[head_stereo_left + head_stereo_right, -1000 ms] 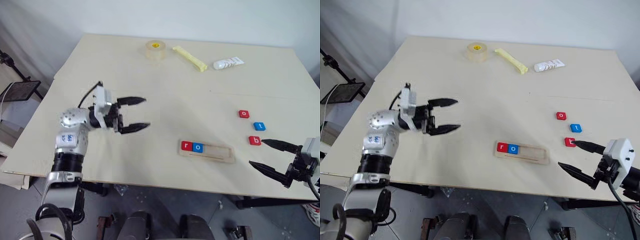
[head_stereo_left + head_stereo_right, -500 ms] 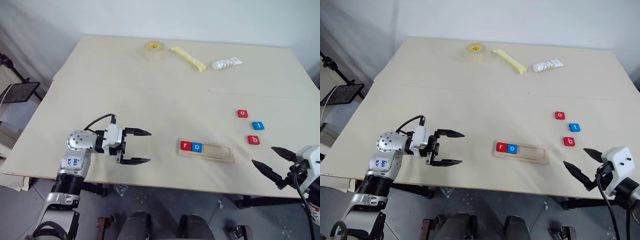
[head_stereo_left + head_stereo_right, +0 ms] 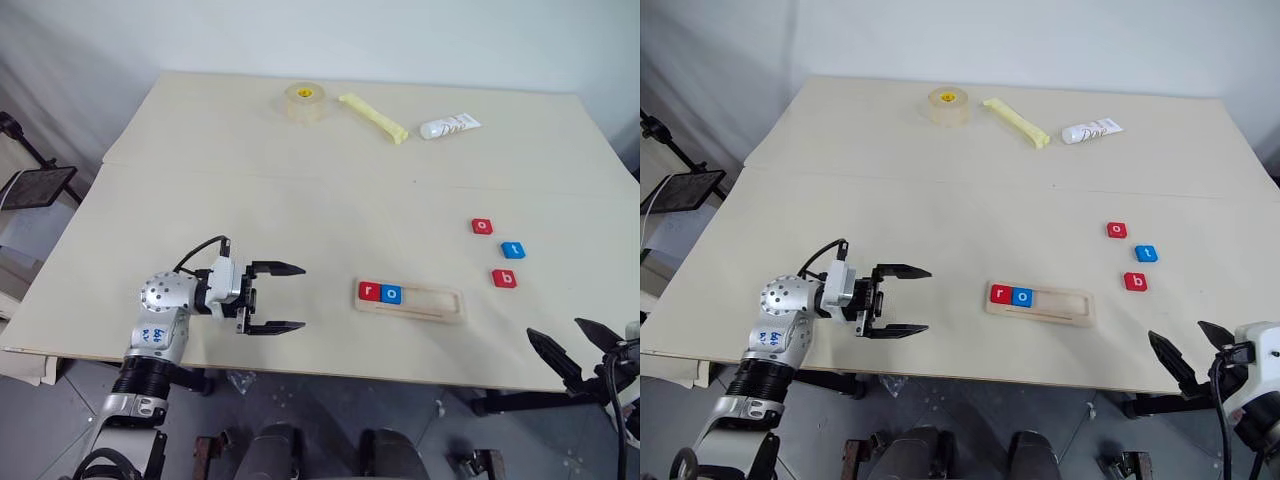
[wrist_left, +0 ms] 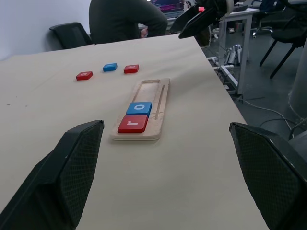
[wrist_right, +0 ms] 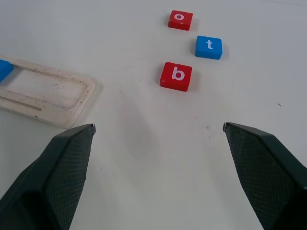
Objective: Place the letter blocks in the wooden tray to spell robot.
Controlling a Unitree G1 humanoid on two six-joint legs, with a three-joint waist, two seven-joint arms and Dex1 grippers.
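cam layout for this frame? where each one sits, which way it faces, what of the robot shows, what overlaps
Head stereo pair: on the head, looking forward and down at the table; left end effector and right end effector show, both open.
Left wrist: on the left wrist, faces along the table at the wooden tray holding the r block and o block; own fingers show.
Right wrist: on the right wrist, faces down at the b block; own fingers show.
Shared: both wrist views show the tray and the loose b, t, o.
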